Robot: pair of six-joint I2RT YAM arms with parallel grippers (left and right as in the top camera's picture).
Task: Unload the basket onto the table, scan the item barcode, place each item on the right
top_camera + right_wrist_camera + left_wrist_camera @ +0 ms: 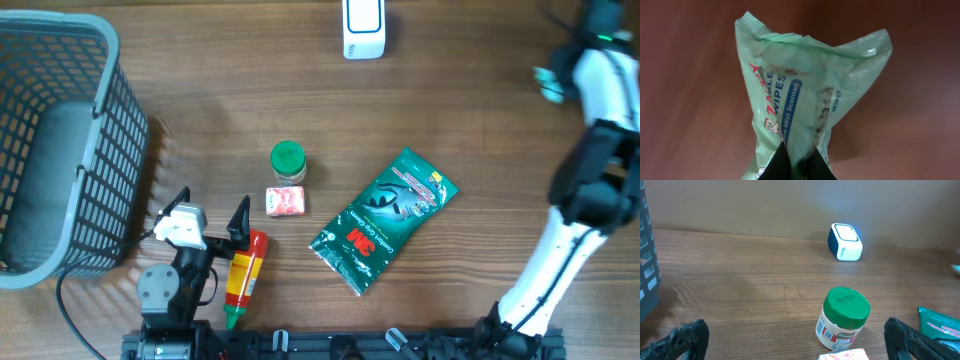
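My right gripper (796, 159) is shut on the lower edge of a pale green wipes pack (805, 85), which fills the right wrist view, crumpled and held up off the table. From overhead only a teal scrap of that pack (547, 82) shows at the far right, next to the right gripper (566, 74). The white and blue barcode scanner (363, 28) stands at the back centre, and it also shows as the scanner (845, 242) in the left wrist view. My left gripper (212, 205) is open near the front left with nothing between its fingers.
A green-lidded jar (288, 162) stands mid-table with a small pink packet (285, 201) in front of it. A dark green pouch (385, 218) lies to the right. A red and yellow bottle (244, 275) lies by the left gripper. A grey basket (105, 120) fills the left.
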